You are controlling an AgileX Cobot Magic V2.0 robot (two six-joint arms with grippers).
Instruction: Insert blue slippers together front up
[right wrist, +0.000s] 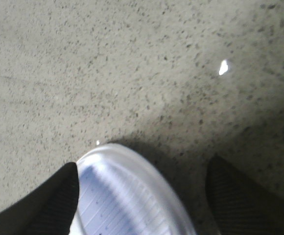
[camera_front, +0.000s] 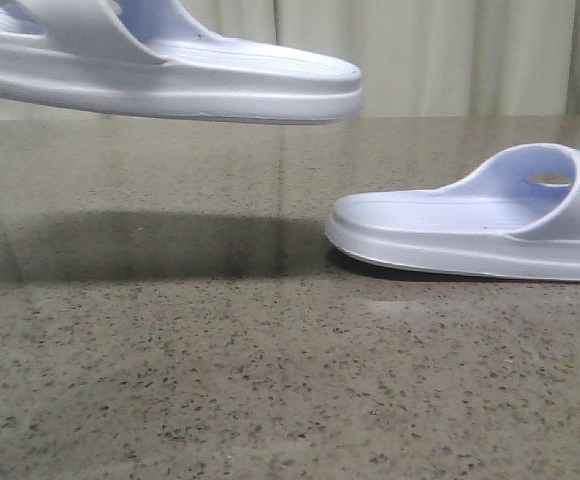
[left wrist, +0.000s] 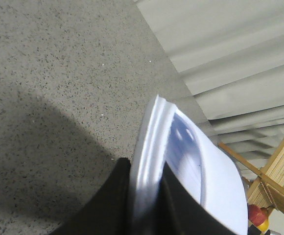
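One pale blue slipper (camera_front: pixel 170 70) hangs in the air at the upper left of the front view, level, with its shadow on the table below. In the left wrist view my left gripper (left wrist: pixel 146 166) is shut on this slipper (left wrist: pixel 205 181), its black fingers pinching the thick sole edge. The other blue slipper (camera_front: pixel 470 235) lies flat on the table at the right, strap to the right. In the right wrist view my right gripper (right wrist: pixel 143 165) is open, and one rounded end of that slipper (right wrist: pixel 127 196) lies between its fingers, close to one of them. Neither gripper shows in the front view.
The speckled stone table (camera_front: pixel 270 380) spreads across the front view. A pale curtain (camera_front: pixel 450 50) hangs behind it. A wooden rack (left wrist: pixel 279 176) and a red and yellow toy (left wrist: pixel 257 215) show beyond the table in the left wrist view.
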